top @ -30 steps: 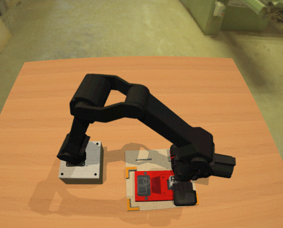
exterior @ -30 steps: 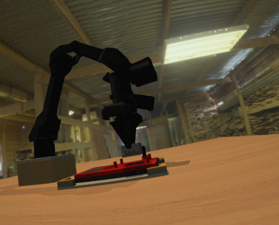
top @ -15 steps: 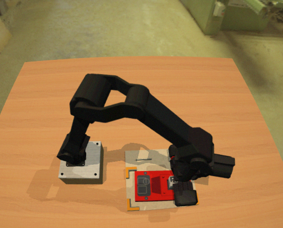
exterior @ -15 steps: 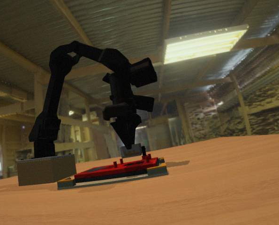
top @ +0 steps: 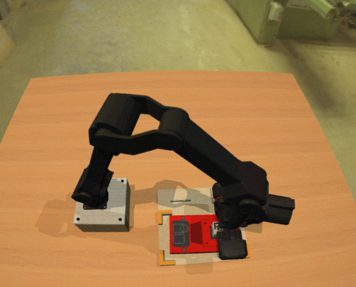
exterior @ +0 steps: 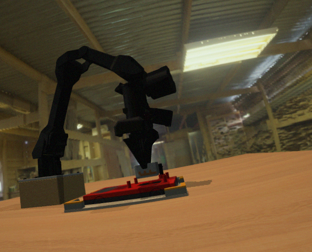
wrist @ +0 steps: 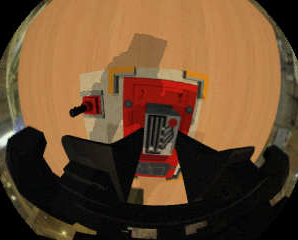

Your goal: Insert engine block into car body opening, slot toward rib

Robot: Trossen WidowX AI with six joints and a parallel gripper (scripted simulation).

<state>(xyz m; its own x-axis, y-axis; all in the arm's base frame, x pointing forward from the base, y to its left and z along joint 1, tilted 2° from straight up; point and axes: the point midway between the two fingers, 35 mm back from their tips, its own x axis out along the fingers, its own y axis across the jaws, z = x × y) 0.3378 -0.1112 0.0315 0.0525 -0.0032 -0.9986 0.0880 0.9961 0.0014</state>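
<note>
The grey engine block (top: 215, 229) (exterior: 146, 171) (wrist: 160, 131) is held between the fingers of my gripper (exterior: 145, 166) (wrist: 160, 132), which is shut on it. In the exterior view the block is upright, a little above the red car body (top: 194, 233) (exterior: 109, 190) (wrist: 133, 92), with a small gap below it. The car body lies flat with short red posts standing up. Its opening shows partly as a dark patch (exterior: 150, 182) under the block. The arm hides part of the block in the top view. The slot side and rib cannot be told clearly.
The car body lies on a pale board (top: 183, 210) (exterior: 123, 203) with orange-topped corner brackets (top: 164, 213) (exterior: 174, 189) (wrist: 121, 71). A red piece with a black shaft (wrist: 91, 105) stands on the board beside the body. A thin grey rod mark (top: 180, 200) is on the board. The arm's base block (top: 117, 197) (exterior: 42, 191) stands nearby.
</note>
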